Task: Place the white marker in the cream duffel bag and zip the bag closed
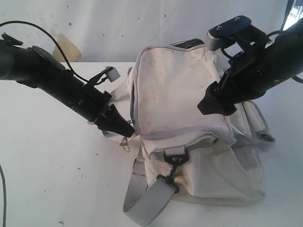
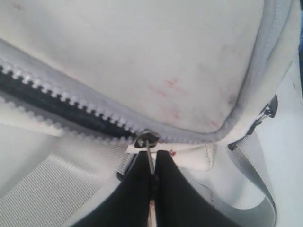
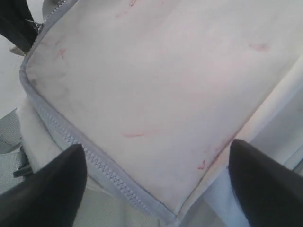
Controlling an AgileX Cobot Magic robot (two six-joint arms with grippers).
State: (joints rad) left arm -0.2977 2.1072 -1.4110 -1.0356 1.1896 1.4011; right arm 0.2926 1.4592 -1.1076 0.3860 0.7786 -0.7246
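Note:
The cream duffel bag (image 1: 189, 123) sits mid-table, its stained top flap (image 3: 156, 80) lying down over the opening. My left gripper (image 1: 127, 130) is at the flap's left front corner, shut on the metal zipper pull (image 2: 150, 153). The slider (image 2: 146, 139) sits on the grey zipper, whose teeth stand apart behind it, showing a dark gap (image 2: 57, 105). Over the flap's right front corner hangs my right gripper (image 1: 215, 106), open, its fingers (image 3: 45, 189) wide apart and holding nothing. The white marker is out of view.
A grey webbing shoulder strap (image 1: 147, 198) with a black clip (image 1: 173, 165) trails off the bag's front toward the near table edge. The tan end of the held zipper pull (image 1: 125, 144) dangles below the left gripper. A stained white backdrop (image 1: 118, 28) stands behind the table.

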